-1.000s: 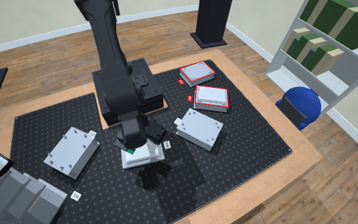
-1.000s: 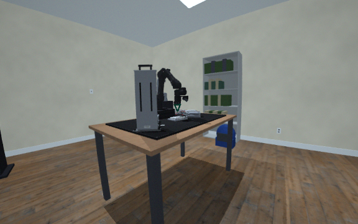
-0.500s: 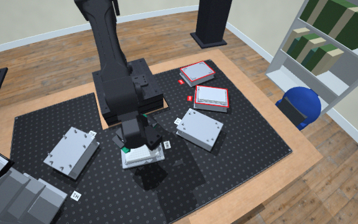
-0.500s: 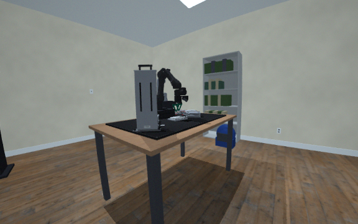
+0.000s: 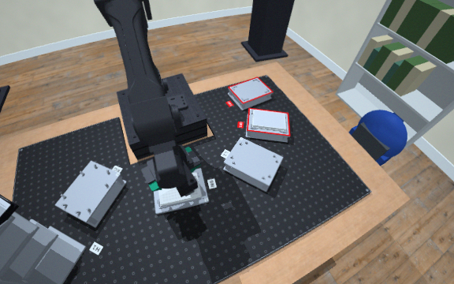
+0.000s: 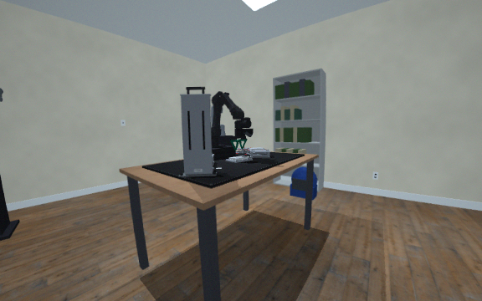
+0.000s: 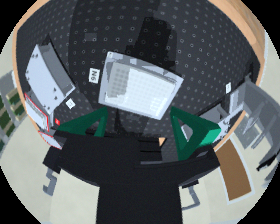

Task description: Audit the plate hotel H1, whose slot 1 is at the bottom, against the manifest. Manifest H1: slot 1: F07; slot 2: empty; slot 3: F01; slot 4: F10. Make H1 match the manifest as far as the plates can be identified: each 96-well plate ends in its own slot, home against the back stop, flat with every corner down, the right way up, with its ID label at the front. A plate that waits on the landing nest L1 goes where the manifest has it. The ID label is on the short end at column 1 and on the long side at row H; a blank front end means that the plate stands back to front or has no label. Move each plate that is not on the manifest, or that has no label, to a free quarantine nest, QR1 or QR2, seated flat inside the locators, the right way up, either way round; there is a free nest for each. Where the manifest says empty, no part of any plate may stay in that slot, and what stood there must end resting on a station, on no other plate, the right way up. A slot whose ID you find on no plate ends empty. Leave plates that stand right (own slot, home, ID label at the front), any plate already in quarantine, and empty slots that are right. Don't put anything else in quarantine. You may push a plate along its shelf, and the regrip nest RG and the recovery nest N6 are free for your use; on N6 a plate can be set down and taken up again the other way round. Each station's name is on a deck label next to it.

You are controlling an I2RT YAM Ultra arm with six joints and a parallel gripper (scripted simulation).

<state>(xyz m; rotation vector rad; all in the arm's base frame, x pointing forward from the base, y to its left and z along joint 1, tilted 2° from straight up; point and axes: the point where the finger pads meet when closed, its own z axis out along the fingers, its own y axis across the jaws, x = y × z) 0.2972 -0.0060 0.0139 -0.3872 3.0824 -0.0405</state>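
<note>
Black pegboard mat [image 5: 310, 173] beside the arm's base: wide-open, empty gripper [image 7: 143, 129] hovers over a white well plate [image 5: 172, 197] on its nest. Likely next: descend, straddle, close.

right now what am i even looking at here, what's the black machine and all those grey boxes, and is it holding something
The black machine is a single robot arm bolted to a table covered by a black dotted mat. One picture looks down from above, one from across the room, and the round one from a camera on the arm's wrist.

The grey boxes are nests, stands where lab plates are parked. Two have red rims: one looks bare, the other carries a plate. Two plain grey ones look bare. The tall grey tower is the plate hotel, a shelf stack for plates.

The end effector, with green fingers, is wide open and holds nothing. It hangs over a white plate resting on the middle nest.
</note>
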